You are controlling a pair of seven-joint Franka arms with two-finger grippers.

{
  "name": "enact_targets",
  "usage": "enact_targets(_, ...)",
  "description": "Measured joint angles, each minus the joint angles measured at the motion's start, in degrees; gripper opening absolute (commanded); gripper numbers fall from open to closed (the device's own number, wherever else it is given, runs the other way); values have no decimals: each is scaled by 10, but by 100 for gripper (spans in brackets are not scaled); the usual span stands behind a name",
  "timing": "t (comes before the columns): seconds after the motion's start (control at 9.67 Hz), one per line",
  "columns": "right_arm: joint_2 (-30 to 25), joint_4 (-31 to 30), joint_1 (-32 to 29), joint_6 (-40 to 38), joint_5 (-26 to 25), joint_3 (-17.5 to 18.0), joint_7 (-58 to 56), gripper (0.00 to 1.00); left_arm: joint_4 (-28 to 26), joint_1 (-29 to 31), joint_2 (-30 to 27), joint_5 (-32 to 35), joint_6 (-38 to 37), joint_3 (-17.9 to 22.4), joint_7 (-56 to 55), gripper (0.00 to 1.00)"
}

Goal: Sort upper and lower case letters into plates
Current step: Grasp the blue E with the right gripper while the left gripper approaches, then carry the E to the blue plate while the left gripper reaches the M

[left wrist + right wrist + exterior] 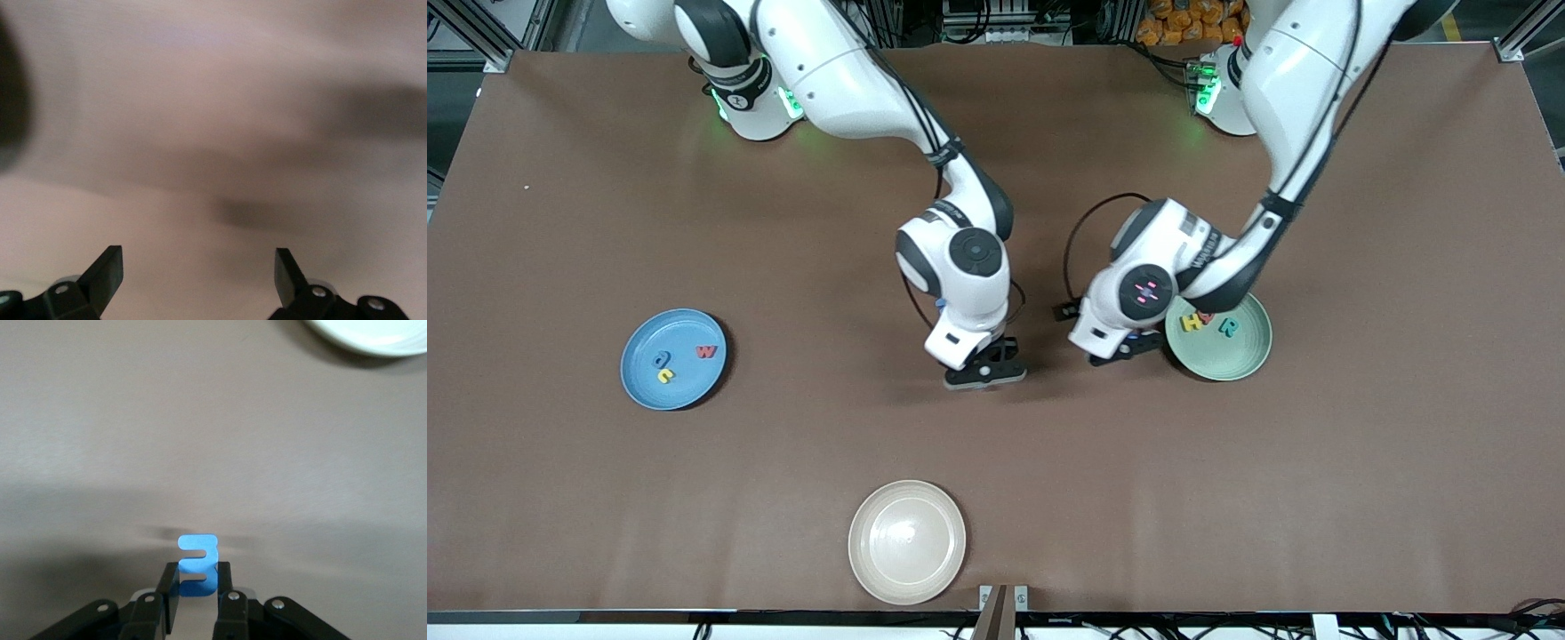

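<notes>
A red letter "W" (706, 352) lies in the blue plate (640, 378), toward the right arm's end of the worktop. Two more letters beside it, one blue (661, 358) and one yellow (664, 376), cannot be read. In the green plate (1232, 363), toward the left arm's end, a yellow "H" (1192, 323) and a teal "R" (1229, 327) can be read. The blue letter (198, 564) pinched in the right hand (197, 595) looks like a "W". Printing on the left arm's wrist (1202, 251) cannot be read.
</notes>
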Motion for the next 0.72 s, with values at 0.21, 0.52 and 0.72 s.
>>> enact_targets(0.21,-41,-50,-36,-4,3,0,-104,0,37,-51,-1,10,0,2,-2,100)
enact_targets(0.52,-130,-162,-119,-7,21,-1,-321,0,55,-98,0,77,1,2,-5,100)
enact_targets(0.72,-191,-239,-202,-8,25,-1,-487,0,84,-135,2,136,4,2,-7,100)
